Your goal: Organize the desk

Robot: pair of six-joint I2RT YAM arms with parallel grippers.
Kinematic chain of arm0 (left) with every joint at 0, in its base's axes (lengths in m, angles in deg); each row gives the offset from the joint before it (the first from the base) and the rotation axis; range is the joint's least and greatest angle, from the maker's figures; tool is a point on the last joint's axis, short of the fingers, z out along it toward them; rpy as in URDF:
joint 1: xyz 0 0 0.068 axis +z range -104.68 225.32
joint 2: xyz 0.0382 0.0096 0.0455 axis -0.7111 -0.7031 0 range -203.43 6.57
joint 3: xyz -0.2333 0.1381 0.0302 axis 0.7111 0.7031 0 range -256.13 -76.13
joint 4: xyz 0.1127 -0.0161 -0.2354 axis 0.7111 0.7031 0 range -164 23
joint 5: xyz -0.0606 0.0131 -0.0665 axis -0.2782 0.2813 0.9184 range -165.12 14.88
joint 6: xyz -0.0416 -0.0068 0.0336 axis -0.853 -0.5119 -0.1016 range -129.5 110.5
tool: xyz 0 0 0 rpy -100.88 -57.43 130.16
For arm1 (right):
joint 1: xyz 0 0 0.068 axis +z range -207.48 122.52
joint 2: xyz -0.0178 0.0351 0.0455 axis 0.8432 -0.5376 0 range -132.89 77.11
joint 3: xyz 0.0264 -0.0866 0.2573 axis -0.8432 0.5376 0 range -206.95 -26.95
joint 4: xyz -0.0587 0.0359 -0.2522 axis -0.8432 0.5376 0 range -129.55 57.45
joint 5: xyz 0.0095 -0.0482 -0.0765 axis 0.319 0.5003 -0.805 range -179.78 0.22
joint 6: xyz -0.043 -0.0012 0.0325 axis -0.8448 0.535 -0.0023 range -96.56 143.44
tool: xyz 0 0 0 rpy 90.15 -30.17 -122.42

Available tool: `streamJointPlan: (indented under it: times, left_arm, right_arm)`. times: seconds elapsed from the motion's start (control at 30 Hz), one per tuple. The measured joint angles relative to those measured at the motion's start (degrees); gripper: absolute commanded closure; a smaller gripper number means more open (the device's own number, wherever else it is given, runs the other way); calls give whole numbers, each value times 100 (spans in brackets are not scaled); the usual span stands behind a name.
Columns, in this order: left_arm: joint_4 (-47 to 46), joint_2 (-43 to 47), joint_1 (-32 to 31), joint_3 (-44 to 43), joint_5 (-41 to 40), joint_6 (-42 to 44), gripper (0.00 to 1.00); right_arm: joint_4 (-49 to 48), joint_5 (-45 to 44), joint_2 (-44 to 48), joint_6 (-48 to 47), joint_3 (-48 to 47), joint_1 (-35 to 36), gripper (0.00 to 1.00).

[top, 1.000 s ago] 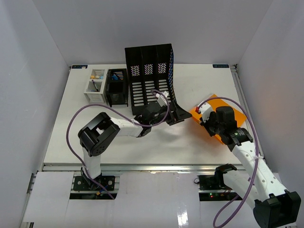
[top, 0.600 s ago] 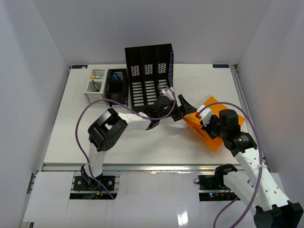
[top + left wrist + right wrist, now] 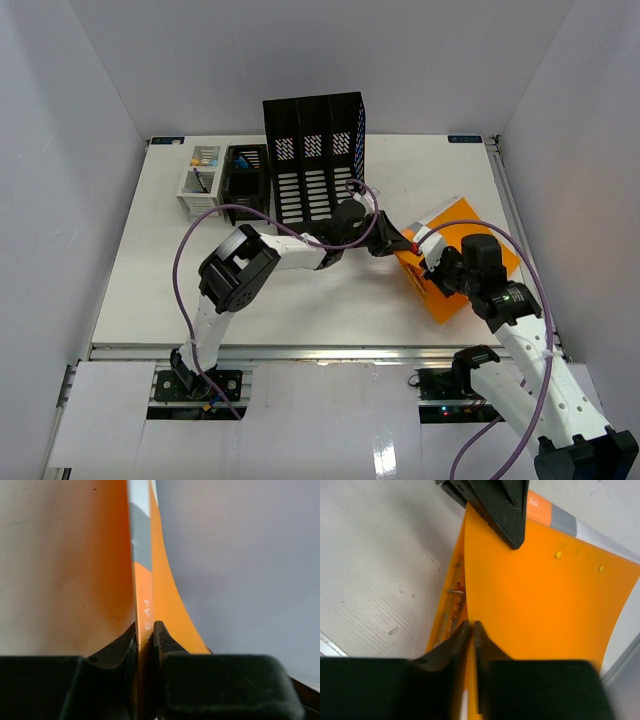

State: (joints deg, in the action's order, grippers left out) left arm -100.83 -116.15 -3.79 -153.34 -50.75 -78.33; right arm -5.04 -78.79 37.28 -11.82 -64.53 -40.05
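- We see the desk (image 3: 145, 240) as a white tabletop walled in pale grey on three sides, with a metal rail (image 3: 320, 352) along its near edge
- An orange folder (image 3: 462, 218) sits over the right half of the desk, between the two arms, and it is tilted rather than lying flat
- We cannot tell whether its lowest corner touches the tabletop
- The left arm reaches across to the right, and the left gripper (image 3: 393, 243) meets the folder at its left corner
- In the left wrist view the left gripper (image 3: 146, 636) has its fingers (image 3: 127, 647) pressed tight on the folder's spine (image 3: 143, 600), just below the white "A4" print
- The right gripper (image 3: 437, 277) comes at the folder from the near right side
- In the right wrist view the right gripper (image 3: 470, 630) pinches the thin edge of the folder's cover (image 3: 545, 595), its jaws closed on the sheet
- That same view shows one black finger of the left gripper (image 3: 505, 510) lying over the folder's far corner, beside a grey and white strip
- Small metal fittings show in the gap under the lifted cover
- At the back of the desk a tall black file rack (image 3: 315, 165) stands upright with three slots
- Just left of it stand a black mesh box (image 3: 245, 185) and a small white holder (image 3: 200, 185), side by side, well apart from the folder
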Motion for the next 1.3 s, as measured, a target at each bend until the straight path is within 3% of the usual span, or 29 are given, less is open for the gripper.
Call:
streamJointPlan:
  times: [0.07,0.2,0.27,0.43,0.63,0.97,1.13,1.3]
  left_arm:
    - [1,0,-2,-66,117,9,100]
    - [144,4,-35,-160,369,305,100]
    - [399,68,-62,-160,423,577,100]
    - [1093,653,-93,34,359,1437,100]
    - [1489,2414,-98,1123,61,2686,100]
    - [2023,5424,-42,3466,-595,4868,100]
    - [2263,6836,57,4332,-760,5373,100]
    - [2495,7946,101,4680,-943,5542,100]
  right_arm:
    - [20,89,-3,-48,0,0,28]
    - [351,272,-55,-648,-212,-8,2]
    - [506,269,-94,-863,-477,-38,10]
    - [592,332,-202,-992,-1331,-288,10]
    - [755,1102,-643,-1020,-2212,-513,10]
    - [1462,2759,-1383,-1856,-2615,-673,10]
    - [1352,3377,-1817,-1887,-3325,-887,10]
    - [1329,3982,-2100,-1907,-3418,-918,10]
